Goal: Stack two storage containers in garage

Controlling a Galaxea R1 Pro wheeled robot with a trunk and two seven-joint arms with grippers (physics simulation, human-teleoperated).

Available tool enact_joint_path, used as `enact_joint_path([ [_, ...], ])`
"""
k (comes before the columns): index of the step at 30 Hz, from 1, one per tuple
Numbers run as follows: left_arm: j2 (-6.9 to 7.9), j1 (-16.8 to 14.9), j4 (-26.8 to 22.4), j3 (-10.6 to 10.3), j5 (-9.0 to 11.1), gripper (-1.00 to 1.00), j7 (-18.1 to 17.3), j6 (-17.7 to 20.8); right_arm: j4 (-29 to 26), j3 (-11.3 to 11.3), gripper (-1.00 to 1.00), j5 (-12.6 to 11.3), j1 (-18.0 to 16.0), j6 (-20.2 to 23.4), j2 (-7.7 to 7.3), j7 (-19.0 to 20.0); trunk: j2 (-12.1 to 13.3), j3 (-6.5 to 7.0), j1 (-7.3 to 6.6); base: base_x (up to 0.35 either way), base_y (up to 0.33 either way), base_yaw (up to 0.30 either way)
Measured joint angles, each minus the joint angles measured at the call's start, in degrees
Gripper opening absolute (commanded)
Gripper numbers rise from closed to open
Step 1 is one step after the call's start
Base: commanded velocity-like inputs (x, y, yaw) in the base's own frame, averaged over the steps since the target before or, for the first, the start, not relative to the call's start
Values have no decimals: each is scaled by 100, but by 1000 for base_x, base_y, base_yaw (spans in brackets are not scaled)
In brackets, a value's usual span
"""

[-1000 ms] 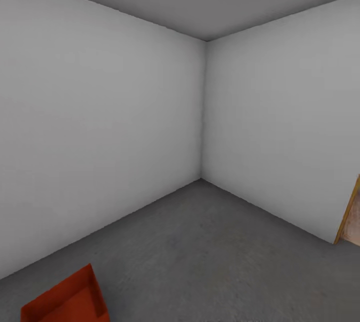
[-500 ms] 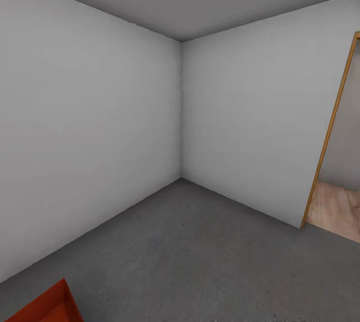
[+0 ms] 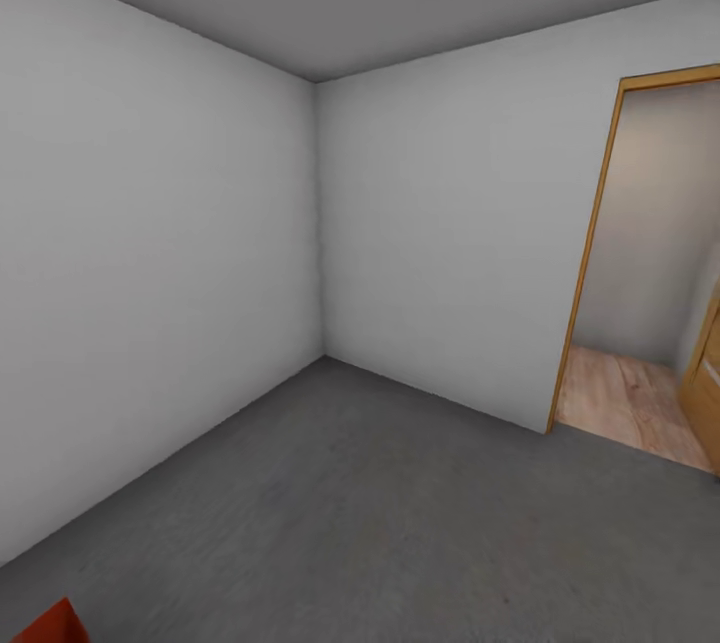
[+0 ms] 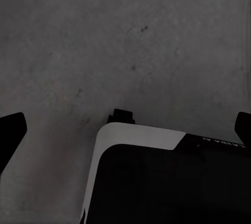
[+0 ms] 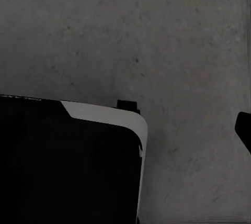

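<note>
Garage with grey concrete floor (image 3: pixel 380 513); corner of one red storage container (image 3: pixel 45 625) at lower left edge, on that floor. Doorway (image 3: pixel 640 253) at right. Jaws of both grippers spread wide, empty. No readable writing

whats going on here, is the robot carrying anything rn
Nothing is being carried that I can see. The robot stands in the garage, head camera facing a bare corner and an open doorway to a wood-floored room. One storage container sits on the concrete floor, just its corner showing at the lower left. Both wrist cameras look down at bare concrete.
</note>
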Motion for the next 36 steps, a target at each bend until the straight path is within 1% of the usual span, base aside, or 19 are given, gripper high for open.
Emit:
enact_joint_path([
  [36, 0, 0, -7, 1, 9, 100, 9, -3, 0, 0, 100, 0, 0, -5, 0, 0, 0, 0, 0, 0, 0, -292],
])
